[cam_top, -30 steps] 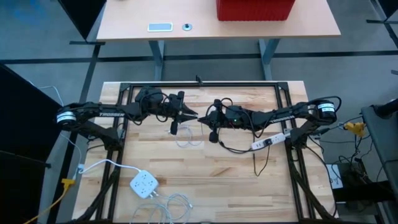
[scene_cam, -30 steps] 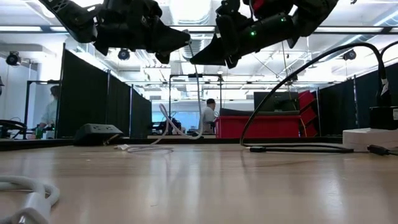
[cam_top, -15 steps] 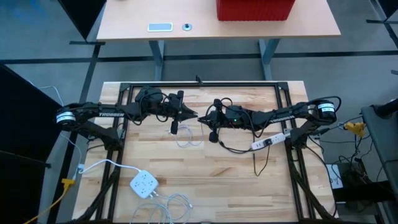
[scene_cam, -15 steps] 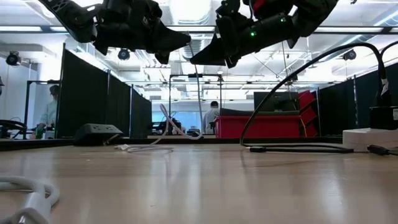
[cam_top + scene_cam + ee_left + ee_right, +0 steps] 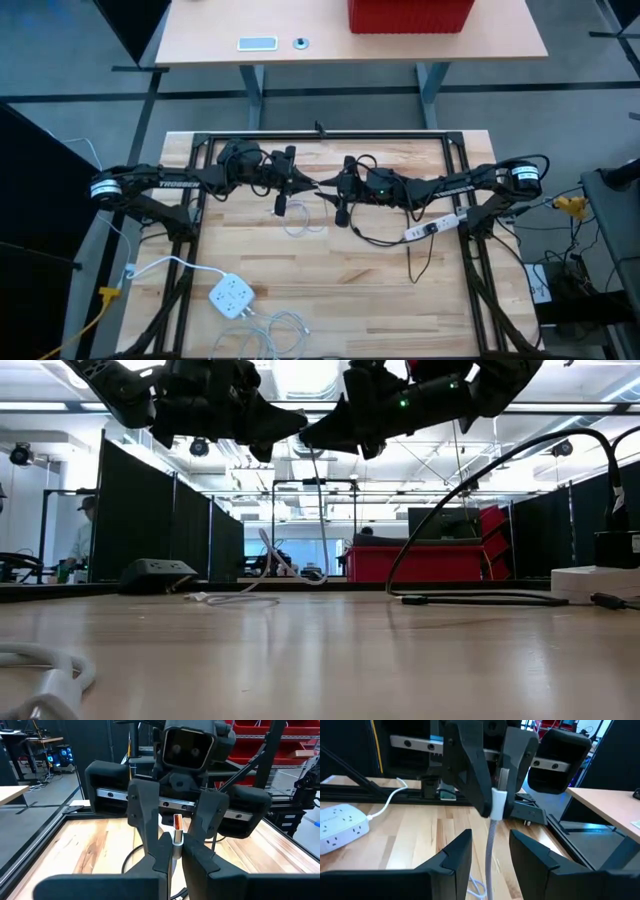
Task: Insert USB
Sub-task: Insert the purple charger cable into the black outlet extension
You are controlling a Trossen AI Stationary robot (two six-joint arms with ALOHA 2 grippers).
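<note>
Left wrist view: left gripper [image 5: 174, 851] pressed shut on a USB plug [image 5: 177, 827], metal shell poking out past the fingertips, orange tongue visible inside. Plug points upward in front of the right gripper [image 5: 174, 820], which faces it head-on, fingers spread wide to either side of the plug tip.

Right wrist view: same meeting from the other side. Right gripper [image 5: 490, 851] fingers parted, nothing pinched between them. White cable [image 5: 490, 852] drops from the plug's white collar down through the gap between the fingers.

High view: both grippers meet nose to nose above the middle of the wooden table [image 5: 380, 290], left gripper [image 5: 303, 184] from the left, right gripper [image 5: 330, 190] from the right. Both raised off the surface. White cable trails down to a loose loop on the table under them. Black cable [image 5: 385, 240] curves from the right arm toward a white power strip [image 5: 432, 227] near the right edge. White multi-outlet block [image 5: 231, 296] sits at the near left, well apart.
</note>
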